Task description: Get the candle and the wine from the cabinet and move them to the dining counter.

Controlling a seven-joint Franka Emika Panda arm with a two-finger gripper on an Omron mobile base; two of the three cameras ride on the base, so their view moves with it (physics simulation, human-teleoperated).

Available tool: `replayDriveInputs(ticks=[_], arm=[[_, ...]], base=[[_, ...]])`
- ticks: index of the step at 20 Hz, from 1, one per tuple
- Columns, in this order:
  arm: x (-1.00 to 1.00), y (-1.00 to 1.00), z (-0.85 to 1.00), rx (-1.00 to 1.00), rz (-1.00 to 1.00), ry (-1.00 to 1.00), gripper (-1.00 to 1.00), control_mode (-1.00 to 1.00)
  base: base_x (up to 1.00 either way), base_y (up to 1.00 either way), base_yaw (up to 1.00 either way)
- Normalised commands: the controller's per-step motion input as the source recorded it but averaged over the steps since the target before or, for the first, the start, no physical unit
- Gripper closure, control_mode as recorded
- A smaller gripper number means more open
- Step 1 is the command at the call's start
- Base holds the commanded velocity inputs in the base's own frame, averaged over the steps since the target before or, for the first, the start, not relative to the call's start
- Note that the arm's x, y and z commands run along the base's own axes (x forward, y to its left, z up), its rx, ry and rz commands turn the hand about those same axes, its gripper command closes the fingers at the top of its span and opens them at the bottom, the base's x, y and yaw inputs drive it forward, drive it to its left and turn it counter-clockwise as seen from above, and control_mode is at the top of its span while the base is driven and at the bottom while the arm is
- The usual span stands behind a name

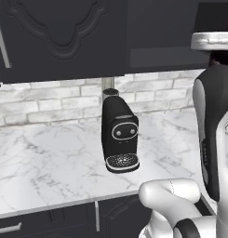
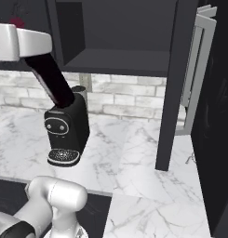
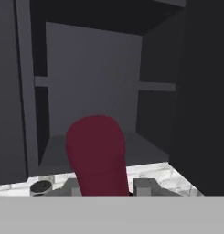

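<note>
Gripper [image 3: 104, 185] clamped on wine bottle with dark red top [image 3: 96, 153], outside open cabinet [image 3: 93, 91]. You back out level (coffee machine [image 2: 66, 130] sits directly below), then swing toward dining counter.

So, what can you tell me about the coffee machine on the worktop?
The coffee machine is a small, glossy black unit that looks like plastic. It has a rounded front with an oval silver-rimmed panel, a round perforated drip tray at its foot and a grey cylinder rising at the back. It stands upright on the white marble worktop, close to the brick wall, below the cabinet.
</note>
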Motion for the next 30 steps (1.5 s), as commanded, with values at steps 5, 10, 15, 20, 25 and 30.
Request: replayDriveInputs(ticks=[5, 10, 15, 20, 25, 30], arm=[[-0.62, 0.17, -0.22, 0.02, 0.03, 0.03, 1.0, -1.0], [-0.48, 0.2, -0.2, 0.02, 0.04, 0.03, 1.0, -1.0], [-0.04, 0.07, -0.06, 0.01, 0.0, 0.02, 1.0, -1.0], [0.01, 0.01, -0.09, 0.02, 0.0, 0.05, 1.0, -1.0], [0.05, 0.0, -0.13, 0.04, 0.01, 0.08, 1.0, -1.0], [0.06, -0.01, -0.38, 0.06, 0.06, 0.15, 1.0, -1.0]], base=[[0.0, 0.0, 0.0], [0.0, 0.0, 0.0], [0.0, 0.0, 0.0], [0.0, 0.0, 0.0], [0.0, 0.0, 0.0], [0.0, 0.0, 0.0]])
